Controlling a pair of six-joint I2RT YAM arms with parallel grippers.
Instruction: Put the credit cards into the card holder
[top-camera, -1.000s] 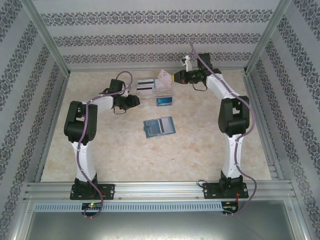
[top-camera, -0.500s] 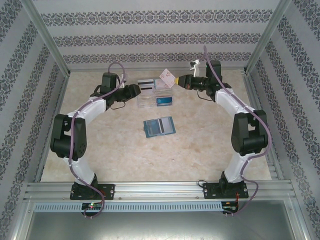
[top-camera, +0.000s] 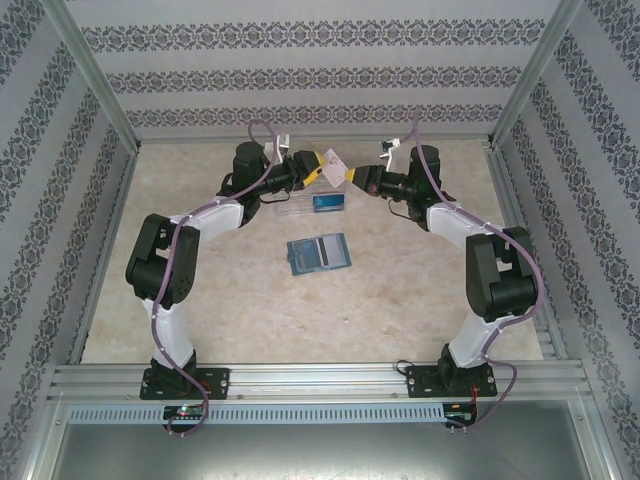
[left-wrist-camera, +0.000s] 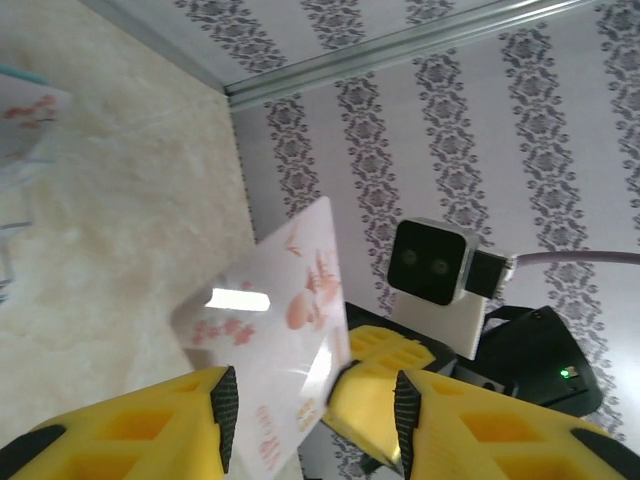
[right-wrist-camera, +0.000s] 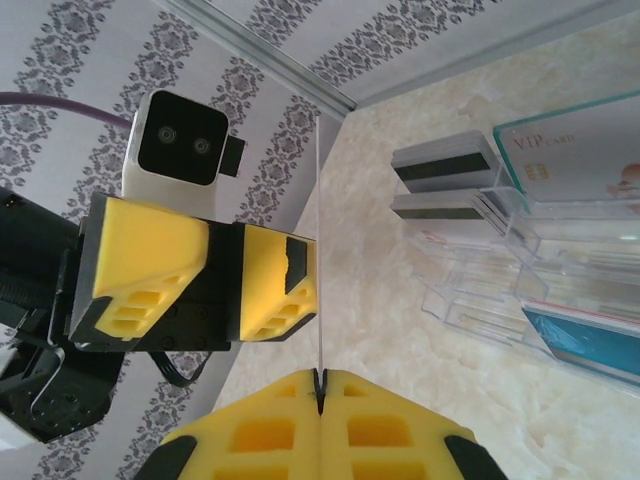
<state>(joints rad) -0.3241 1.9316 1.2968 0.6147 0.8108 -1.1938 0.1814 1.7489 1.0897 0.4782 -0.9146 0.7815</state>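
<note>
Right gripper and left gripper meet beyond the holder, which lies open on the table nearest the bases. Past it, over the clear tray, the right one is clamped on a pale card held on edge. The left, jaws apart, sits just beside it. Striped cards stand in the tray.

You've got one pale pinkish card, three white cards with black stripes, one VIP card and one blue card, along with one clear tray, one teal card holder and two grippers, the left gripper and the right gripper.
</note>
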